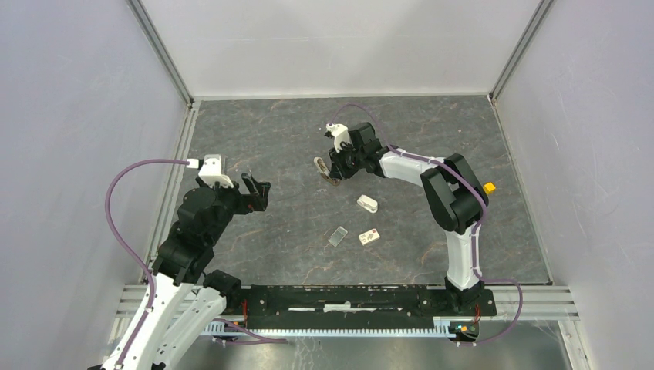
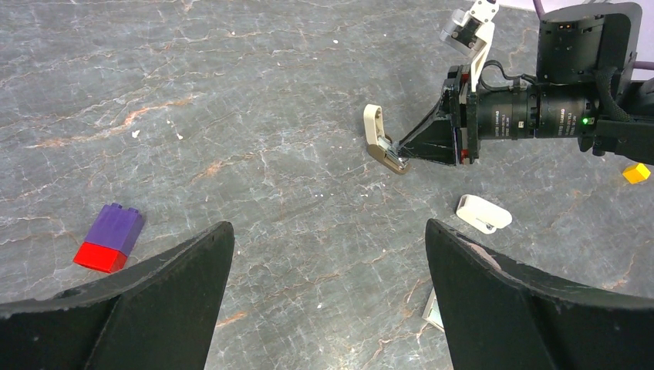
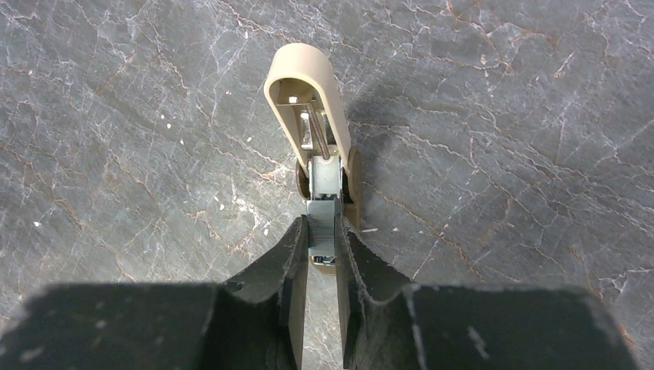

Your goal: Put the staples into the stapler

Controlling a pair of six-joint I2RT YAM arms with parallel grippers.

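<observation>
Beige stapler [image 3: 308, 92], grey white-veined table [image 3: 501, 116]

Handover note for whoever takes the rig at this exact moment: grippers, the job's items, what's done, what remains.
Left gripper: open, empty, off to the side.
Right gripper: shut on a ribbed grey piece, apparently staples, at the magazine of the stapler, whose lid is swung open.
White staple box and a loose grey strip lie on the table, clear of both grippers.
Done: stapler opened. Left: seat the staples, close the lid.

Right gripper [image 1: 332, 173] pinches a strip of staples at the stapler [image 1: 319, 164]; the staples box [image 1: 369, 237] lies well apart.
</observation>
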